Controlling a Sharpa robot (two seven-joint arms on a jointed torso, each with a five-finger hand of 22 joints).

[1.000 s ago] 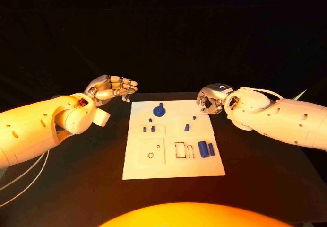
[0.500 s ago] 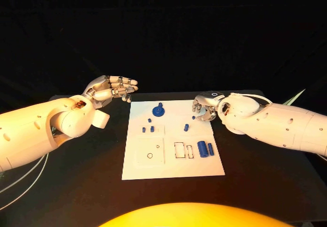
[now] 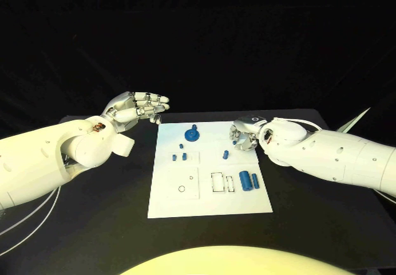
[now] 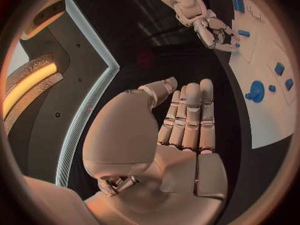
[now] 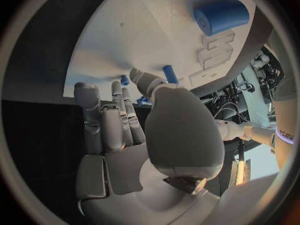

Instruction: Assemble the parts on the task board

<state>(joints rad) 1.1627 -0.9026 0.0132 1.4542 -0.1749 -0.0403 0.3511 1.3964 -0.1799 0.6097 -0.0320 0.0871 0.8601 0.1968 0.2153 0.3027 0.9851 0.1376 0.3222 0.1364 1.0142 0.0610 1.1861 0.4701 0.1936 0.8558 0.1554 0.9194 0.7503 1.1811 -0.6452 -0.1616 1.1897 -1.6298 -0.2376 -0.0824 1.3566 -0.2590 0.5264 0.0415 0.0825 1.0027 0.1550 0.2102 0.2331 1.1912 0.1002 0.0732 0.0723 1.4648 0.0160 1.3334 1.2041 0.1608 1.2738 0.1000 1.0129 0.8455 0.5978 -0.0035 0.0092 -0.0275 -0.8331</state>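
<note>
The white task board (image 3: 210, 201) lies mid-table with blue parts on it: a round disc (image 3: 192, 135), small pegs (image 3: 184, 156), one peg (image 3: 225, 154), a thick cylinder (image 3: 245, 179) and a slimmer one (image 3: 256, 181). My right hand (image 3: 246, 133) hovers over the board's far right corner, fingers curled down toward it. In the right wrist view its thumb (image 5: 142, 79) sits beside a small blue peg (image 5: 169, 72), and nothing is plainly held. My left hand (image 3: 136, 106) hangs off the board's far left corner, its palm (image 4: 181, 135) bare and its fingers straight.
Rectangular slots (image 3: 218, 182) and a small ring (image 3: 181, 188) mark the board's near half. Black table (image 3: 99, 217) surrounds the board. The left wrist view shows the right hand (image 4: 212, 30) across the board (image 4: 275, 115). Thin cables (image 3: 24, 220) trail under my left arm.
My right hand has come in from the board's right edge and now sits lower over its far right corner. The left hand has stayed put.
</note>
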